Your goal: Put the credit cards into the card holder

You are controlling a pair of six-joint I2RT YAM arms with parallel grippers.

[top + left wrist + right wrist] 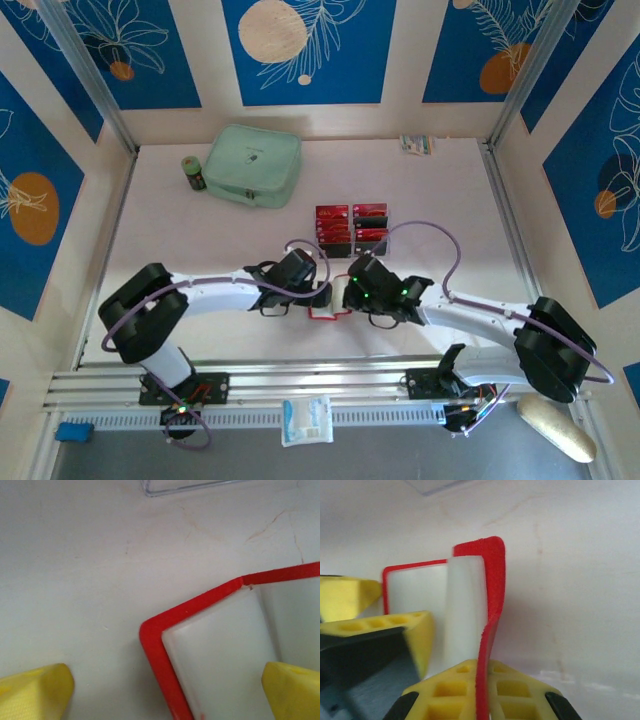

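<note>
Two arms are meeting at the near middle of the worktop point(200, 240), both working over the card holder point(328, 312). Right gripper point(481, 690) is pinching the red flap of the holder, fingers pressed together on it, and is standing that flap upright so the pale lining is showing. Left gripper point(162, 690) is hanging with fingers spread wide, straddling the holder's red-edged corner; whether either pad is touching it I cannot tell.

Step in hand, as I am reading it: opening the holder and keeping it open. No card is sitting in it yet. Credit cards point(352, 228) are lying in rows in the clear plastic tray point(165, 491), just beyond the holder toward the far edge.

Next move is probably calling for the left arm either to pin the flat leaf down or to reach to the tray for one card while the right is releasing its pinch. Thin cards lying flat are likely demanding a careful edge grip.

Worktop is looking white and faintly scuffed. Mint-green zip case point(253, 165) is sitting toward the far left corner, a small dark can point(193, 172) touching or just beside it. Blue leaf-patterned panels point(310, 50) are closing in three sides.
</note>
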